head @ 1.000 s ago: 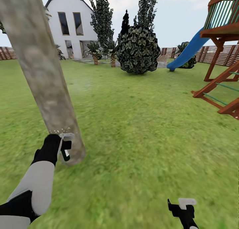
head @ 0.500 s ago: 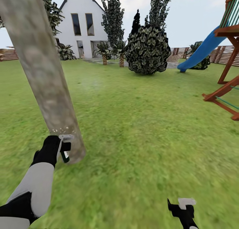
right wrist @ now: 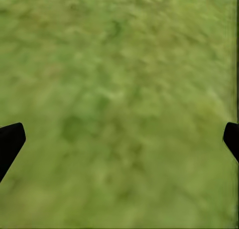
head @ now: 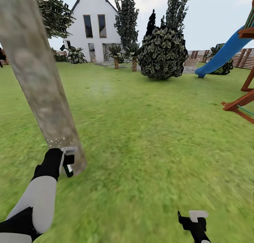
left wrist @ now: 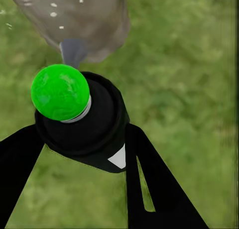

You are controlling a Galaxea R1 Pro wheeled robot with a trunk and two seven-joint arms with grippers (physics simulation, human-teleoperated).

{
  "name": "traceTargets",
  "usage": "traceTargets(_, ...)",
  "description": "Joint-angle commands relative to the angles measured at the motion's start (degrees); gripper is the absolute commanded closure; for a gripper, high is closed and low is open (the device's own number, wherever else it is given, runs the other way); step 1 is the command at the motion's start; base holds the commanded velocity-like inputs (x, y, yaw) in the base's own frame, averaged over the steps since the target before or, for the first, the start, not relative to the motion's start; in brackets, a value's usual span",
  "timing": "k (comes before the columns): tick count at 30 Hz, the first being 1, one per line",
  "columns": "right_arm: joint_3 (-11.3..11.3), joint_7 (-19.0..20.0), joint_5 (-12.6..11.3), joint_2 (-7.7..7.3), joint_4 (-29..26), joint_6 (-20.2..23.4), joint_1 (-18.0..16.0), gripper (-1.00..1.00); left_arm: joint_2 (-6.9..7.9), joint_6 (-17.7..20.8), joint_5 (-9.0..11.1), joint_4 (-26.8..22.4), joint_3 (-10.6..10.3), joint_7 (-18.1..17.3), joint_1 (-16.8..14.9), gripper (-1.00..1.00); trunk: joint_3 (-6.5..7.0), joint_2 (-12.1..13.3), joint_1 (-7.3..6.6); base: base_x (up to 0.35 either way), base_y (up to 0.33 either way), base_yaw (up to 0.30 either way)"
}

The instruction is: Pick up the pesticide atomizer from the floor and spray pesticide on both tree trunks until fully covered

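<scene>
1. Left hand (head: 67, 161) is clamped on the pesticide atomizer (left wrist: 82, 117), held just beside the base of the tree trunk (head: 42, 91).
2. White pesticide (head: 60, 141) specks dot the bark just above the nozzle.
3. Right hand (head: 195, 220) hangs spread wide and empty over the grass floor (head: 158, 137), well apart from the trunk.

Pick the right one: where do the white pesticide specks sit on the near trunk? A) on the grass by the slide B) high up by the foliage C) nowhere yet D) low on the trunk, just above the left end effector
D: the white specks dot the tree trunk low down, right above the left end effector holding the atomizer.
</scene>
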Motion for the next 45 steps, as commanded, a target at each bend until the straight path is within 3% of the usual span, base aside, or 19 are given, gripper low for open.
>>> traceTargets(1,-0.24,-0.35,0.61,0.0,0.11,-0.18,-0.05,-1.0,-0.04,0.2,-0.61,-0.1,0.22,-0.54,-0.05,1.0,-0.05,-0.02,0.01,0.144,-0.264,0.028)
traceTargets(5,-0.24,-0.35,0.61,0.0,0.11,-0.2,-0.05,-1.0,0.03,0.2,-0.64,-0.24,0.17,-0.47,0.0,1.0,-0.05,-0.02,0.01,0.139,-0.264,0.194)
traceTargets(9,-0.24,-0.35,0.61,0.0,0.11,-0.19,-0.05,-1.0,0.15,0.0,-0.64,-0.2,0.12,-0.44,3.85,1.0,-0.05,-0.02,0.01,0.11,-0.264,0.273)
traceTargets(17,-0.24,-0.35,0.61,0.0,0.11,-0.2,-0.05,-1.0,0.11,-0.37,-0.78,0.27,0.11,-0.42,5.3,1.0,-0.05,-0.02,0.01,0.143,-0.264,0.227)
traceTargets(19,-0.24,-0.35,0.61,0.0,0.11,-0.21,-0.05,-1.0,0.26,-3.8,-0.84,0.27,0.18,-0.2,6.66,1.0,-0.05,-0.02,0.01,0.166,-0.254,0.021)
traceTargets(22,-0.24,-0.35,0.61,0.0,0.11,-0.23,-0.05,-1.0,0.55,-5.74,-0.88,0.22,1.52,0.2,7.2,1.0,-0.05,-0.02,0.01,0.175,-0.246,0.005)
traceTargets(31,-0.24,-0.35,0.61,0.0,0.11,-0.21,-0.05,-1.0,0.04,-6.4,-0.73,0.22,2.34,0.62,10.07,1.0,-0.05,-0.02,0.01,0.149,-0.251,0.229)
traceTargets(36,-0.24,-0.35,0.61,0.0,0.11,-0.23,-0.05,-1.0,-0.47,-6.72,-0.59,0.95,2.07,0.47,10.47,1.0,-0.05,-0.02,0.01,0.117,-0.27,0.176)
traceTargets(39,-0.24,-0.35,0.61,0.0,0.11,-0.22,-0.05,-1.0,-0.42,-10.08,-0.48,1.16,2.36,0.58,10.47,1.0,-0.05,-0.02,0.01,0.198,-0.233,0.012)
traceTargets(45,-0.24,-0.35,0.61,0.0,0.11,-0.22,-0.05,-1.0,-0.5,-10.58,-0.5,1.23,2.4,0.62,10.47,1.0,-0.05,-0.02,0.01,0.222,-0.216,0.001)
